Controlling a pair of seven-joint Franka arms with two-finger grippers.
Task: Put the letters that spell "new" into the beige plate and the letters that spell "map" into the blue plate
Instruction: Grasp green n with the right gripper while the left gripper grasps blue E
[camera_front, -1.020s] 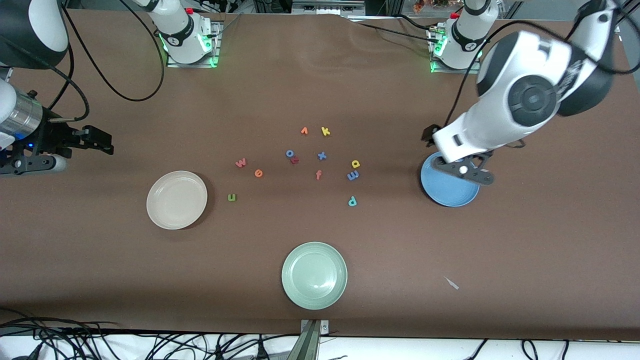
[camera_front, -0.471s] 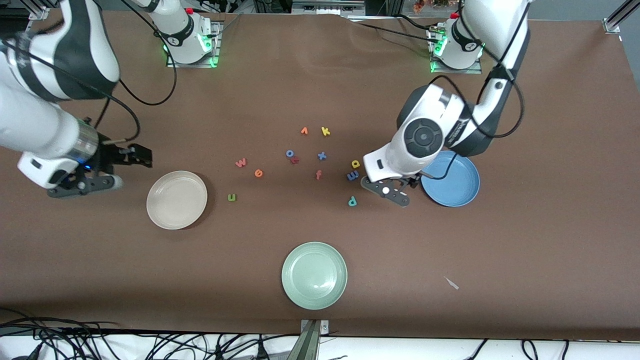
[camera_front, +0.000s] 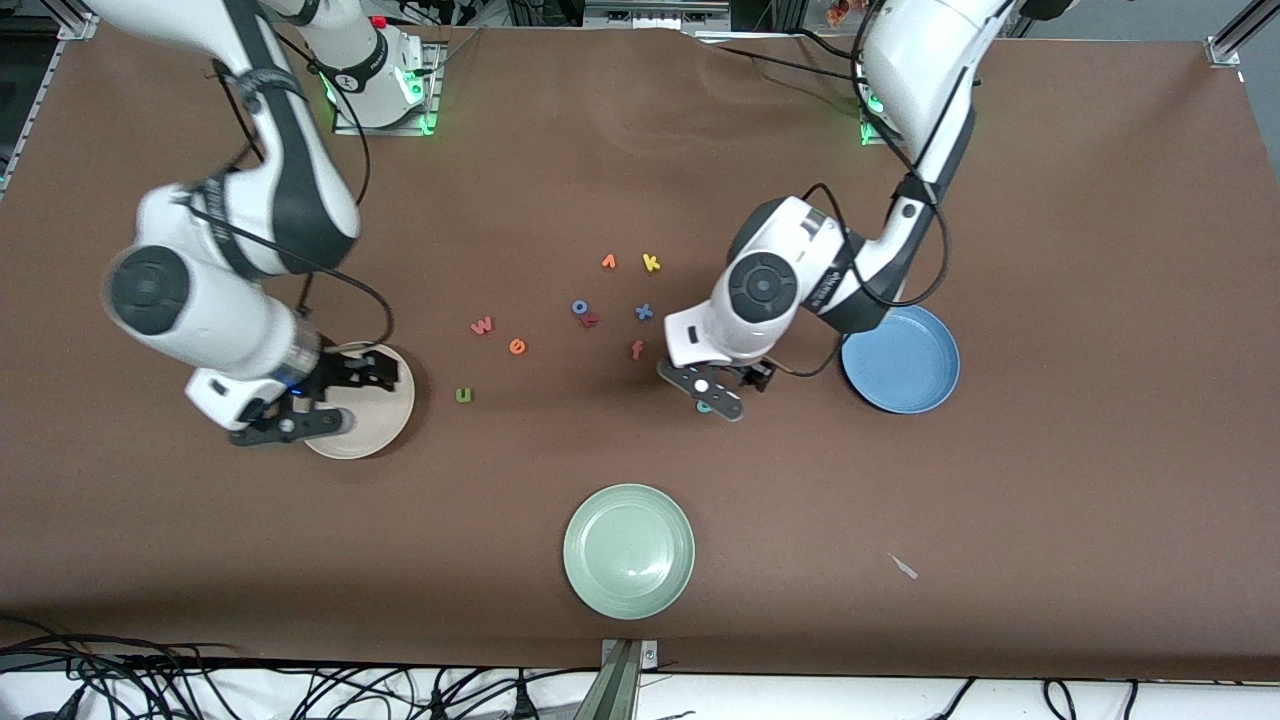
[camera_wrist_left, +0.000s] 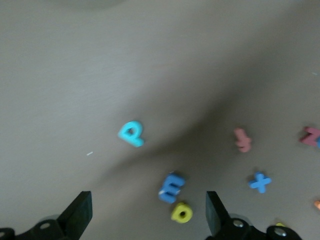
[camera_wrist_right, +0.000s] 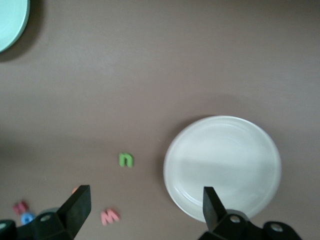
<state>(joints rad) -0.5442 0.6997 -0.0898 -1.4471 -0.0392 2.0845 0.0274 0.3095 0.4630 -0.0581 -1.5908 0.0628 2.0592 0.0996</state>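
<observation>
On the brown table (camera_front: 1050, 300), both parted pincers hover: left (camera_front: 705, 390) over teal p (camera_wrist_left: 131, 133), right (camera_front: 290, 422) over beige plate (camera_front: 390, 415).

A round, shallow pale green plate (camera_front: 629, 551) sits near the middle of the brown tabletop's (camera_front: 1100, 300) edge closest to the front camera. Around the tabletop's centre lie small foam letters: a yellow k (camera_front: 651, 263) with a small orange-red letter (camera_front: 609, 262) beside it, then, nearer the camera, a blue x (camera_front: 644, 312), a blue o (camera_front: 579, 307) touching a small red letter (camera_front: 591, 320), and an orange f (camera_front: 637, 350). A small pale scrap (camera_front: 903, 566) lies toward the left arm's end, near the camera-side edge.
</observation>
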